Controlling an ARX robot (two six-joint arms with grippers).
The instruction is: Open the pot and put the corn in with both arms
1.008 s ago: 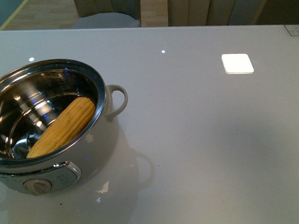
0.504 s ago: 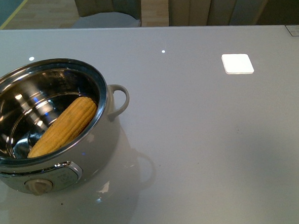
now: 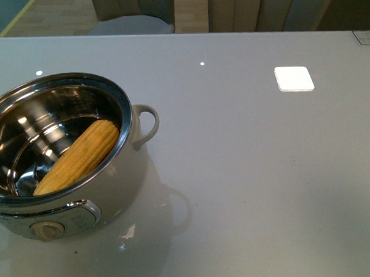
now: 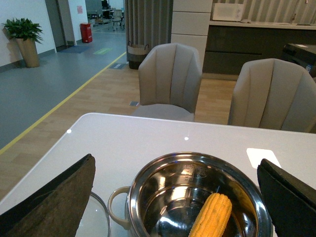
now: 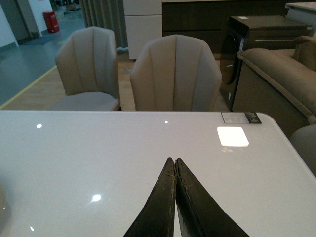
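Currently, scene: a glossy white worktop (image 3: 250, 172) carries the things, with no arm showing in the front view.
Pot: the pot (image 3: 60, 158) stands open near the worktop's left front part, cream-white outside and shiny steel inside, with a chrome rim.
Pot handle: a loop handle (image 3: 147, 123) sticks out on the side facing the middle of the worktop.
Pot dial: a beige dial (image 3: 47, 230) sits low on the wall nearest the robot.
Corn: the corn (image 3: 79, 156) lies inside the pot, slanted, its blunt end leaning against the inner wall on the handle side and its tapered end down near the front of the bowl.
Lid: in the left wrist view a curved glass edge (image 4: 98, 222) rests on the worktop just beside the pot's other loop handle; only a small part of it shows.
Left gripper (image 4: 175, 207): its fingers (image 4: 54, 200) are spread wide apart, hanging above the pot with the bowl and corn showing between them, holding nothing.
Right gripper (image 5: 176, 197): its fingers (image 5: 160, 207) are pressed together with nothing between them, above bare worktop well apart from the pot.
Worktop mark: a bright white square (image 3: 294, 78) shows on the far right part of the worktop.
Surroundings: beige upholstered chairs (image 5: 175, 74) stand behind the far edge of the worktop.
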